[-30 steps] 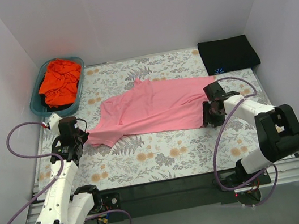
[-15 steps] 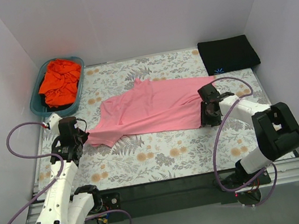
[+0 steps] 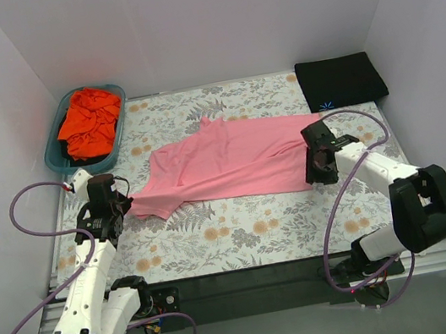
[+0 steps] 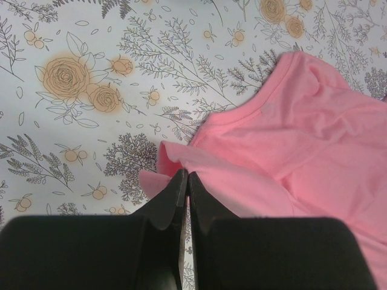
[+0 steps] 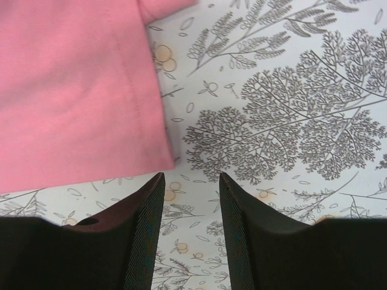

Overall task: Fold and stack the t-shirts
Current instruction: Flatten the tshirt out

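The light pink t-shirt [image 3: 231, 161] lies spread across the middle of the flowered table cover. My left gripper [image 3: 130, 209] is shut on its left corner, and the left wrist view shows pink cloth [image 4: 302, 139] pinched at the closed tips of that gripper [image 4: 186, 175]. My right gripper [image 3: 319, 174] is open just past the shirt's near right corner. In the right wrist view that gripper [image 5: 190, 176] has only table cover between its jaws, with the shirt's hem [image 5: 72, 90] up and to the left. The black t-shirt [image 3: 340, 80] lies folded at the back right. The orange-red t-shirt [image 3: 89, 121] is bunched in the basket.
The teal basket [image 3: 55, 161] stands at the back left corner against the white wall. White walls close in the table on the left, back and right. The arms' bases and cables are along the near edge.
My right arm's elbow has swung out to the right while its gripper stayed by the shirt's near right corner. The left arm and the shirt have not moved.
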Action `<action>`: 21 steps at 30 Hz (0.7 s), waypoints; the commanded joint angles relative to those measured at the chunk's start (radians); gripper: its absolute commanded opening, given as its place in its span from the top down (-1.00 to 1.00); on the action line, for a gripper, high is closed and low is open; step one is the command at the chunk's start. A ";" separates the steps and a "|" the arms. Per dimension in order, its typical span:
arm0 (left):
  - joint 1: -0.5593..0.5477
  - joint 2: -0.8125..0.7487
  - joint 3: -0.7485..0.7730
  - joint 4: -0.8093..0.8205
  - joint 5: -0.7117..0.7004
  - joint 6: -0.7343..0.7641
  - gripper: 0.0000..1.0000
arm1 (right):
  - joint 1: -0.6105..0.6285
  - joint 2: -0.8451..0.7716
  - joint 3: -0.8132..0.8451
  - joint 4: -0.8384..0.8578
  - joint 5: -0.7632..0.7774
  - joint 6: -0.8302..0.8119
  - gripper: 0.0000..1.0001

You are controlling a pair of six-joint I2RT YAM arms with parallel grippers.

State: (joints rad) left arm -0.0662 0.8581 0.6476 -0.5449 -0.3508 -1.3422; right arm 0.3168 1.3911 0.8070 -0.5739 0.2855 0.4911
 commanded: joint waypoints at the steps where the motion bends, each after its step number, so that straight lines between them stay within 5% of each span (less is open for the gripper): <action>1: 0.006 -0.021 0.003 0.011 -0.014 0.008 1.00 | 0.024 0.002 0.060 0.012 -0.043 0.024 0.04; 13: 0.006 -0.033 0.000 0.008 -0.017 0.008 1.00 | 0.031 0.121 0.034 0.104 -0.081 0.061 -0.01; 21: 0.006 -0.039 0.000 0.008 -0.016 0.008 1.00 | 0.044 0.180 -0.029 0.105 -0.080 0.070 0.14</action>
State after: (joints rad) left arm -0.0662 0.8417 0.6476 -0.5449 -0.3508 -1.3422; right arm 0.3500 1.5314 0.8330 -0.4896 0.2115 0.5293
